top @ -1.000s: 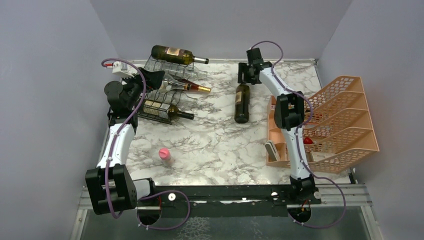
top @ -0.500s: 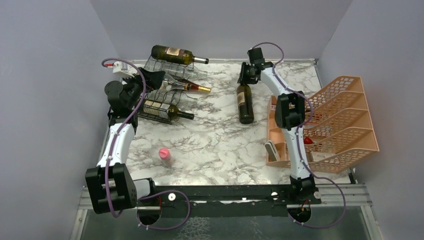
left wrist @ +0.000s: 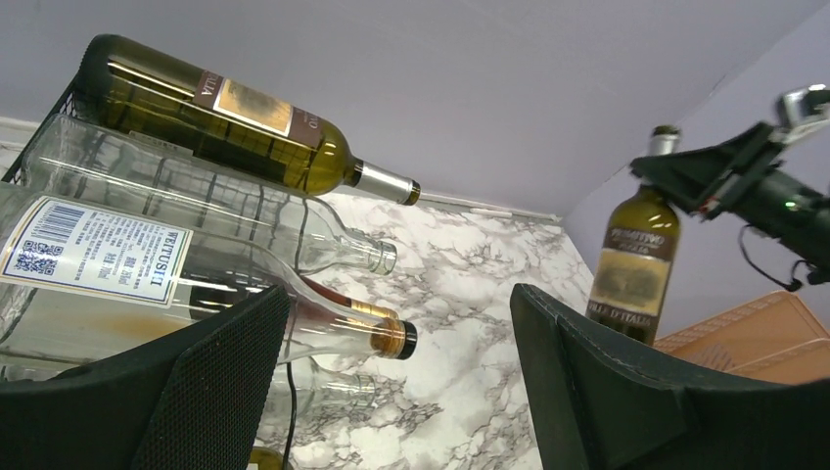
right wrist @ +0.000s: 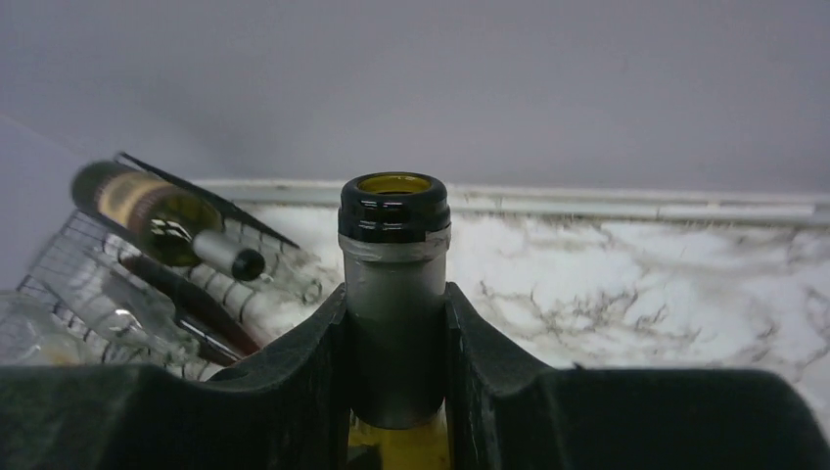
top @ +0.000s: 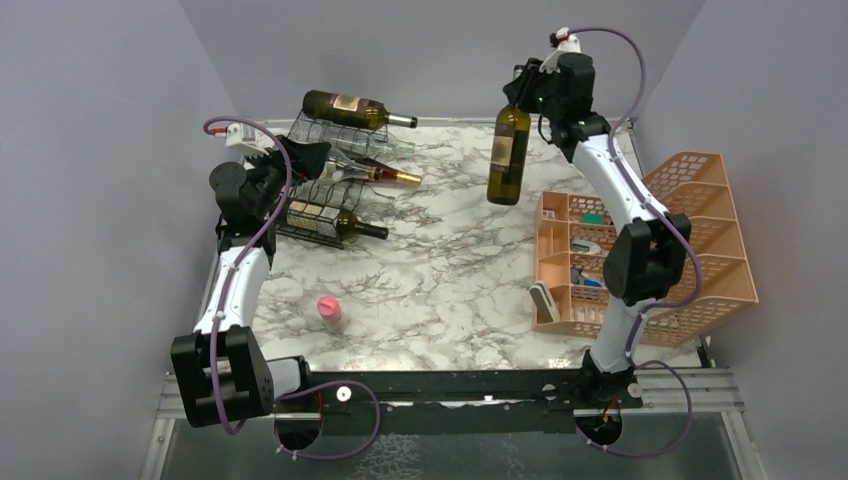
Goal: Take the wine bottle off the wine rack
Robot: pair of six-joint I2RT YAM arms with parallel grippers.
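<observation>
The right fingers pinch the neck of a dark green wine bottle just under its open mouth. The bottle hangs upright below them, its base clear of the marble worktop. Far out to their left stands the black wire wine rack, and the peach tiered organizer sits below and behind them.

The left fingers are spread wide with nothing between them, close against the rack. Just ahead of them lies a clear bottle with a white barcode label. Above it rests another clear bottle, and a green bottle with a gold label lies on top. The lifted bottle shows well beyond them, to their right.
</observation>
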